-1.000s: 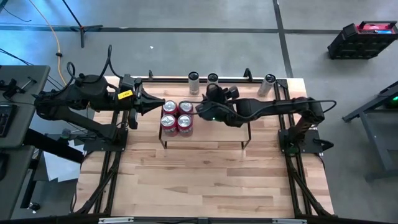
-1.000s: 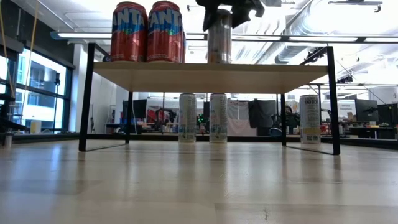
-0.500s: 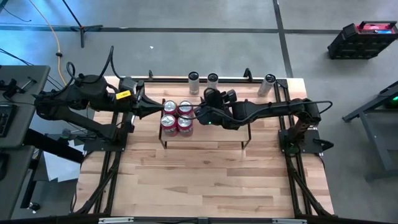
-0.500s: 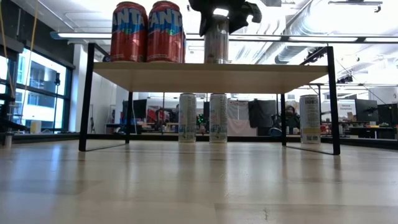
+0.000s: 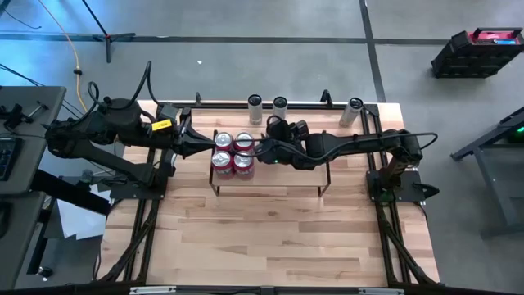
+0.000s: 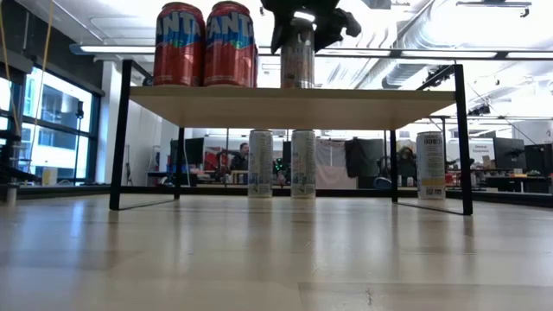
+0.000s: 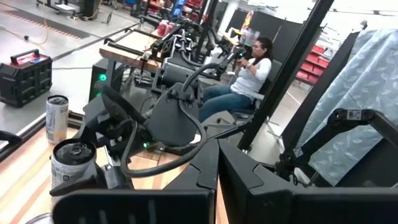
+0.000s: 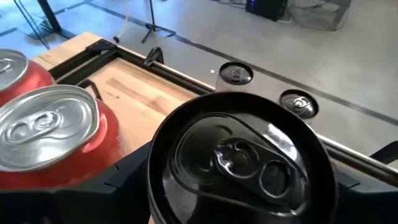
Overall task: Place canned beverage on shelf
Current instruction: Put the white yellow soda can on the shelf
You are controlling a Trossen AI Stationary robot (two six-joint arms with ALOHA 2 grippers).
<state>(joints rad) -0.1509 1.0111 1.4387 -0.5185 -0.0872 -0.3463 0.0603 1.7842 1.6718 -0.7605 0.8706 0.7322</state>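
Observation:
A silver can with a dark top (image 6: 298, 56) (image 8: 239, 162) stands upright on the light-wood shelf (image 6: 294, 95) (image 5: 286, 176), right of several red cans (image 5: 232, 152) (image 6: 205, 43). My right gripper (image 5: 275, 133) (image 6: 304, 26) hangs over the silver can, open. Its fingers (image 8: 127, 171) stand on either side of the can's top, clear of it. My left gripper (image 5: 211, 149) (image 7: 217, 174) is shut and points level toward the shelf's left end, above the red cans.
Three tall pale cans (image 5: 255, 104) (image 5: 280, 104) (image 5: 354, 106) stand on the table behind the shelf, near the far edge. The shelf's right half is bare board. Black rails (image 5: 147, 221) run along the table's sides. A person (image 7: 252, 62) sits in the room beyond.
My right gripper has sunk a little over the silver can and its fingers have spread apart, letting go. The can stands on the shelf, shifted slightly toward the red cans. My left gripper's tip has swung a little toward the table's near edge.

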